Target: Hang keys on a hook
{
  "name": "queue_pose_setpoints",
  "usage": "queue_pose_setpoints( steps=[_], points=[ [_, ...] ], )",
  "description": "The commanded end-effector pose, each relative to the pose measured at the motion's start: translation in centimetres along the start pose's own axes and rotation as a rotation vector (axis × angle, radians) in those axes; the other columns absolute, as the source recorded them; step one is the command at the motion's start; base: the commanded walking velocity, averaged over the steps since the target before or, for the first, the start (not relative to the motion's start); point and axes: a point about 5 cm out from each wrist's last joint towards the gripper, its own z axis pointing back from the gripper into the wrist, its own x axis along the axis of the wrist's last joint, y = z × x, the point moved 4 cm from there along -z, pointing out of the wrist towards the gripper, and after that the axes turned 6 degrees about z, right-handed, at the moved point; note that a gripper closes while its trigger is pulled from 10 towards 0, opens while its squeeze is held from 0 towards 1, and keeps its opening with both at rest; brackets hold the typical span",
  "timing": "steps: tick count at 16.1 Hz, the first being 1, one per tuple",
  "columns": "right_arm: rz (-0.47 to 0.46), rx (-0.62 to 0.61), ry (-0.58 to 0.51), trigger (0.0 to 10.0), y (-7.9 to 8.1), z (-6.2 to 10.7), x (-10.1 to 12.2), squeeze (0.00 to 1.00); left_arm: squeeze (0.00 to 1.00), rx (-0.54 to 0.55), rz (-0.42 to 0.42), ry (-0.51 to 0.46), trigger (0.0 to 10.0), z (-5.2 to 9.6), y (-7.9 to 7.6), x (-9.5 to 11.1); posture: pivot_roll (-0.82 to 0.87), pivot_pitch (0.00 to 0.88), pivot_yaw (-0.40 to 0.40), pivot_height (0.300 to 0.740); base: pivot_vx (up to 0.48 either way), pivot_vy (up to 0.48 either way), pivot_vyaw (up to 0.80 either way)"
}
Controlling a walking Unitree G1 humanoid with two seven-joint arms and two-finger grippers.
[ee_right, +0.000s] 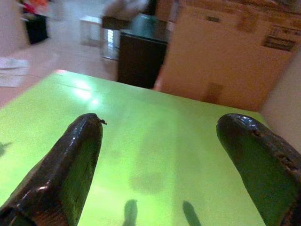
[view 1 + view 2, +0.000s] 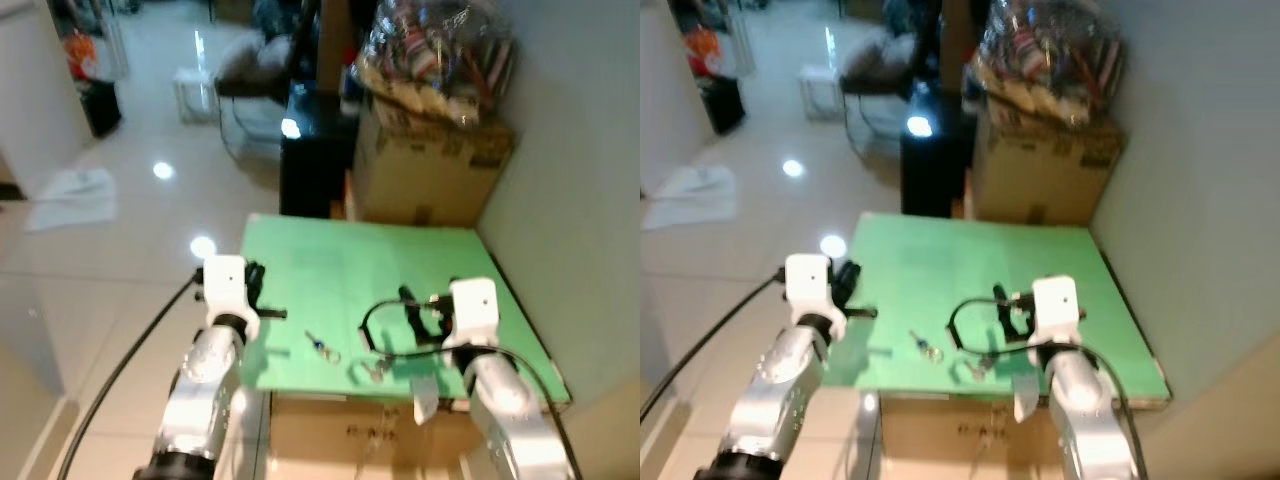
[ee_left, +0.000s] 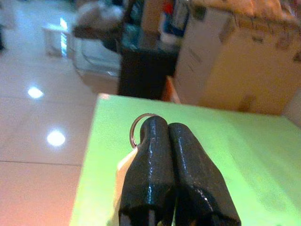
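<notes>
At the L edge of the green worktop, the left gripper is clamped shut w/ a thin metal key ring poking out from behind its tips. A pale tag or fob seems to hang just below the ring, but it's blurry. So part of the task's thing looks to be in the L gripper. Can't make out from the head views what dangles under it.

The right gripper hovers over the worktop's near R part. Its fingers are spread wide w/ nothing between them, just bare green surface ahead.

Between the two grippers, on the worktop's near strip, lies a small key w/ a blue bit. It's nearer the L gripper, long axis running diagonally. A second small metal item sits closer to the R gripper, near the front edge, too small to ID. A black cable loops from the R wrist over that area.

No hook spotted, so I judge the next move needs the robot to find one first. The ring's open loop sticks out past the L fingertips, which should suit slipping it over a peg.

Containers:
- Beyond both grippers, a cardboard box carries a clear bag stuffed w/ colourful bits. Contents not readable.
- A second box sits under the worktop, w/ its insides hidden.
</notes>
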Motion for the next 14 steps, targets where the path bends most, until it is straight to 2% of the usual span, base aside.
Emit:
queue_pose_setpoints(
  steps=[1, 3, 7, 14],
  points=[
    [-0.015, -0.009, -0.01, 10.0, -0.3, -0.3, 0.2, 1.0, 0.0, -0.01, -0.019, -0.003, 10.0, -0.2, -0.4, 0.1, -0.13, 0.0, -0.04, 0.736, -0.274, 0.0, 0.0],
    [-0.035, 0.006, -0.024, 10.0, 0.3, -0.4, 0.3, 1.0, 0.0, -0.018, -0.029, -0.008, 10.0, -0.4, -0.6, 0.3, -0.12, 0.0, -0.03, 0.736, -0.281, 0.0, 0.0],
    [-0.047, 0.001, -0.024, 10.0, 0.2, -0.6, 0.1, 1.0, 0.0, -0.028, -0.032, -0.01, 10.0, -0.4, -0.7, 0.2, -0.12, 0.0, -0.021, 0.736, -0.282, 0.0, 0.0],
    [-0.086, 0.01, -0.013, 10.0, 0.8, -0.9, -0.3, 1.0, 0.0, -0.032, -0.049, -0.011, 10.0, 0.3, -0.9, -0.1, -0.09, 0.0, -0.023, 0.736, -0.29, 0.0, 0.0]
  ],
)
